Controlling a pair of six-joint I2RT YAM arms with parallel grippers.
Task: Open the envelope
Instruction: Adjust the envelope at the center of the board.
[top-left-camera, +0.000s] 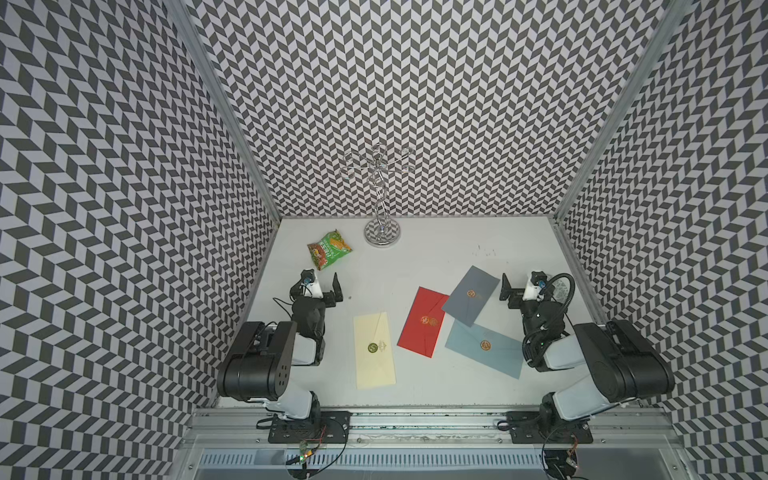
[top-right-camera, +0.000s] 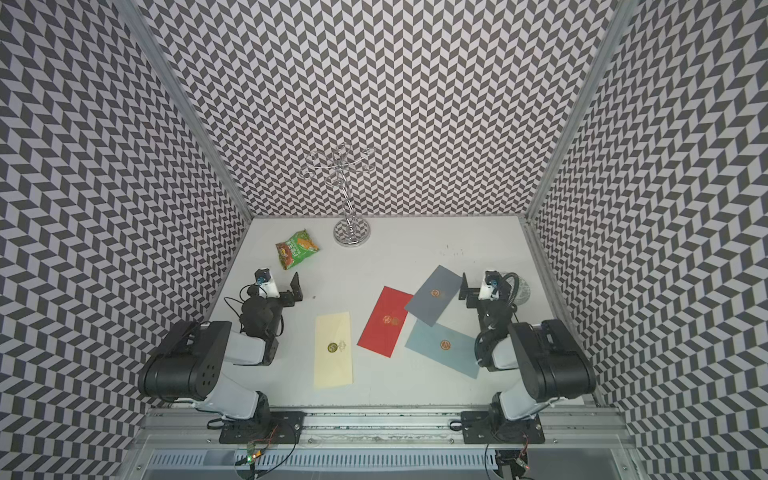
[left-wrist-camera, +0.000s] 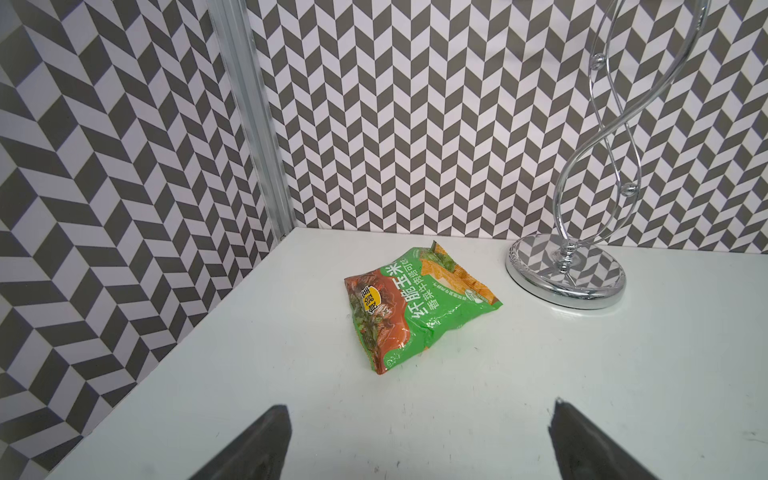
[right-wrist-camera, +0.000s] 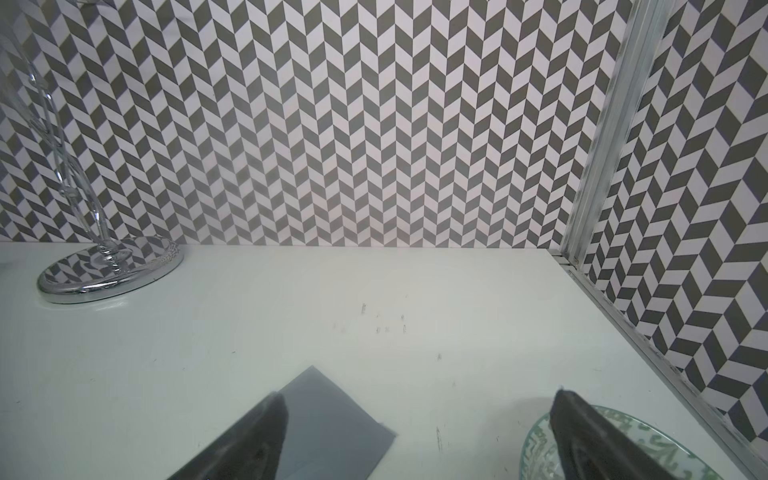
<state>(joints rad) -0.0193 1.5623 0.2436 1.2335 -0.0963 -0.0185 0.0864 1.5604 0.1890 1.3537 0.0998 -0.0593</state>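
On a white table (top-left-camera: 436, 257) walled with a chevron pattern at 9, 12 and 3 o'clock and edged by an aluminium rail (top-left-camera: 415, 419) at 6, two robot arms wait over four sealed envelopes. The widest bare stretch runs from the centre toward 1 o'clock, marked only by faint scuffs.

A chrome stand (top-left-camera: 382, 232) rises at 12 o'clock, with a green snack bag (top-left-camera: 329, 248) at 11 beside it. A patterned glass dish (right-wrist-camera: 536, 444) sits at 3 o'clock, mostly hidden behind the right wrist, so what it holds cannot be told.

The cream envelope (top-left-camera: 374, 351) lies alone at 7 o'clock. The red envelope (top-left-camera: 422, 322) is near the centre. The dark grey envelope (top-left-camera: 469, 295), toward 2 o'clock, laps over the red one's corner and the far edge of the light blue envelope (top-left-camera: 484, 349) at 4. Each flap is down under a round seal.

The left gripper (left-wrist-camera: 420, 406), at 9 o'clock, is spread wide and holds nothing, with the cream envelope well apart at its 5 o'clock. The right gripper (right-wrist-camera: 420, 392) is equally wide and empty-handed, with the dark grey envelope's corner just beside one finger.
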